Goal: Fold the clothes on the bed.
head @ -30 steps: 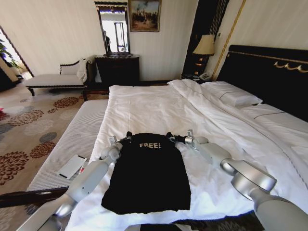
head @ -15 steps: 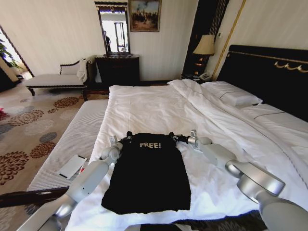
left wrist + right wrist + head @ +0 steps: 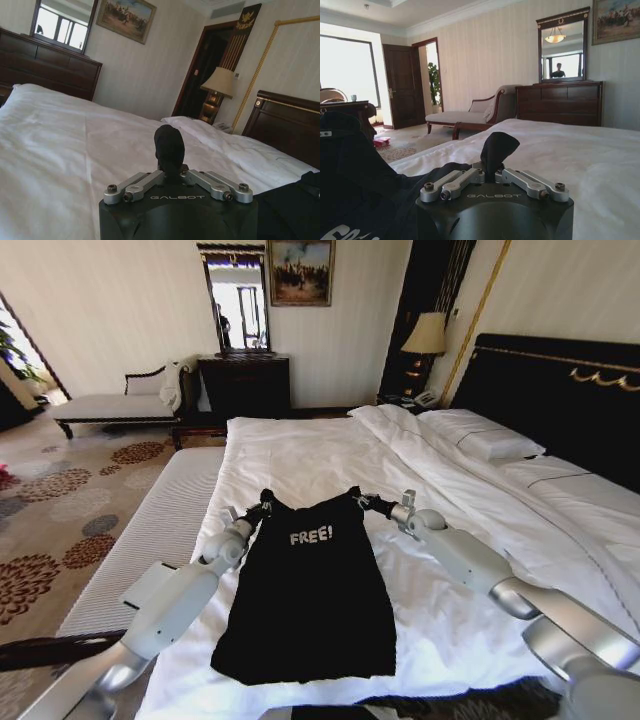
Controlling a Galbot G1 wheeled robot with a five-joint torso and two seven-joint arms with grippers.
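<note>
From the head view, I have the black T-shirt (image 3: 310, 590) lying on the near part of the bed (image 3: 330, 455), its long axis running straight away from me toward the far edge, "FREE!" print up. My left gripper (image 3: 262, 510) is pinched on the far left corner of the shirt and my right gripper (image 3: 362, 502) on the far right corner, both lifted a little so the top edge peaks at each side and sags between. The two arms sit about equally near their corners, so neither has the advantage. The hem end lies flat on the sheet, nearest the robot. I judge the fold turns on that axis: the held edge lies beyond the hem, so it would have to travel along the shirt's length.

In the left wrist view, the left gripper (image 3: 169, 150) has its jaws together on a bunched wad of black fabric, with white sheet stretching beyond it.

In the right wrist view, the right gripper (image 3: 497, 152) is likewise clamped on a black fold, and the rest of the shirt (image 3: 360, 185) trails off to one side of it.
</note>
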